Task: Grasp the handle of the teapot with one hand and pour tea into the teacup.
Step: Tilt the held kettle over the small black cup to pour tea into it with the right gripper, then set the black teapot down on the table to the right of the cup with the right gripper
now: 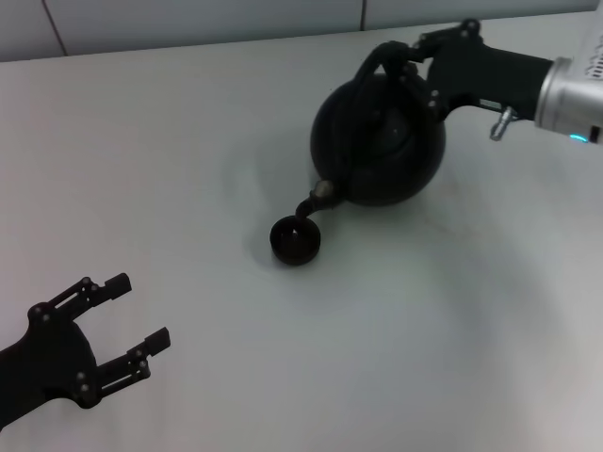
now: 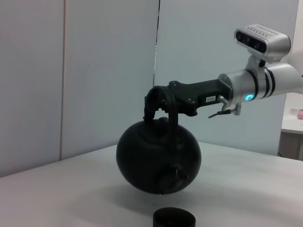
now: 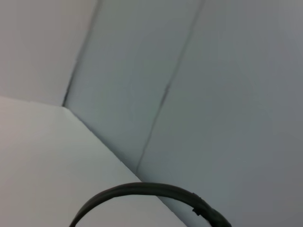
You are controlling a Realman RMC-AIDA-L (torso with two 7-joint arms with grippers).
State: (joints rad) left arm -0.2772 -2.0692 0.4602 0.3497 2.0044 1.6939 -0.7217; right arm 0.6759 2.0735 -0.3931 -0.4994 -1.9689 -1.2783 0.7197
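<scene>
The round matte black teapot [image 1: 382,141] hangs tilted above the table, its spout [image 1: 316,198] pointing down over the small dark teacup [image 1: 296,239]. My right gripper [image 1: 405,58] is shut on the arched black handle [image 1: 372,71] at its top. The left wrist view shows the teapot [image 2: 158,158] lifted off the table by the handle [image 2: 158,97], with the teacup's rim [image 2: 173,218] just below it. The right wrist view shows only an arc of the handle [image 3: 142,191]. My left gripper [image 1: 127,325] is open and empty at the near left, far from both.
The white table [image 1: 188,141] meets a pale wall [image 1: 188,24] at the back. In the left wrist view the table [image 2: 57,189] ends at grey wall panels [image 2: 94,71].
</scene>
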